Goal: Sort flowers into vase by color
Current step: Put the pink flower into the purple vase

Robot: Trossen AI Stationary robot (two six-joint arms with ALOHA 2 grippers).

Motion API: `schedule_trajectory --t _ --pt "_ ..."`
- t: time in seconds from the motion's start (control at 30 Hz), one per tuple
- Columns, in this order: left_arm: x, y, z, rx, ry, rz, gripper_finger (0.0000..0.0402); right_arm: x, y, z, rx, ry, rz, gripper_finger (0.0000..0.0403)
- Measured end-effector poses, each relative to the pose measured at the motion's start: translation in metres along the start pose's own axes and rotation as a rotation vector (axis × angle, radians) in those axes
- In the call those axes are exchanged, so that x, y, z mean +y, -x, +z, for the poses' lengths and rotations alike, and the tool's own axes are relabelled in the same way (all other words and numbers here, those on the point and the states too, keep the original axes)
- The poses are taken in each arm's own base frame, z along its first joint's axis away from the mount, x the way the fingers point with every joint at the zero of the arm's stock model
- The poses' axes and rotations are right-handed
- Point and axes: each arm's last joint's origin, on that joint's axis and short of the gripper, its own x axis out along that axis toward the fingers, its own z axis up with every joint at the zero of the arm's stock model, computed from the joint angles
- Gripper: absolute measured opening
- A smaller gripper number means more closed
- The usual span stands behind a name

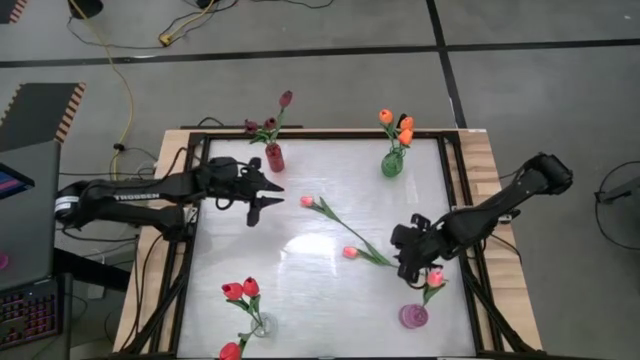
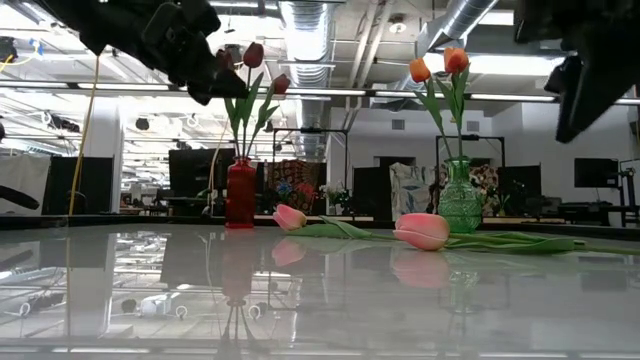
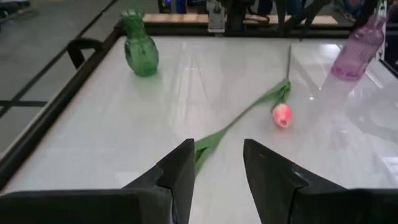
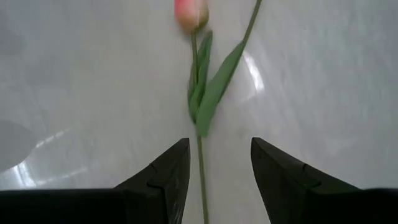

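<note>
- High view: a glossy white table (image 1: pixel 300 290) inside a dark frame, on a grey floor with cables. Two pink tulips lie loose at its middle, one (image 1: pixel 308 201) nearer the red vase (image 1: pixel 274 157), the other (image 1: pixel 351 253) nearer the purple vase (image 1: pixel 413 316). The left gripper (image 1: pixel 262 196) hovers just beside the red vase, fingers spread, empty. The right gripper (image 1: pixel 404 262) hovers beside the purple vase, at the stem end of the nearer tulip, and the vase holds one pink flower (image 1: pixel 436 277). A green vase (image 1: pixel 392 163) holds orange tulips (image 1: pixel 397 124); a clear vase (image 1: pixel 258 324) holds red ones (image 1: pixel 241 290).
- Low view: an open workshop with ceiling ducts behind the table. The red vase carries maroon tulips (image 2: pixel 254 55); both loose pink tulips lie flat, one in front of the green vase, the other nearer the red vase.
- Left wrist view: fingers (image 3: pixel 177 171) apart; a loose tulip's stem runs on from between them, toward the purple vase.
- Right wrist view: fingers (image 4: pixel 171 168) apart, straddling the stem above the table; the pink head lies beyond them.
</note>
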Motion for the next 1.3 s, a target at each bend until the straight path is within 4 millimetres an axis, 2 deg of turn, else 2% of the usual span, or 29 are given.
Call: schedule_trajectory --t 0.43,0.8,1.0,1.3 --pt "0.000 -0.010 -0.001 -0.004 -0.002 -0.002 0.0122 0.008 -0.025 -0.003 0.098 -0.040 -0.056 0.0195" --pt "0.000 -0.010 -0.001 -0.005 -0.001 -0.003 0.0122 0.007 -0.024 -0.002 0.092 -0.040 -0.059 0.0195" --pt "0.000 -0.010 -0.001 -0.005 -0.001 -0.003 0.0122 0.000 -0.029 0.006 0.083 -0.088 -0.078 0.0195" --pt "0.000 -0.010 -0.001 -0.004 0.000 -0.003 0.0122 -0.018 -0.026 0.021 0.064 -0.155 -0.074 0.0195"
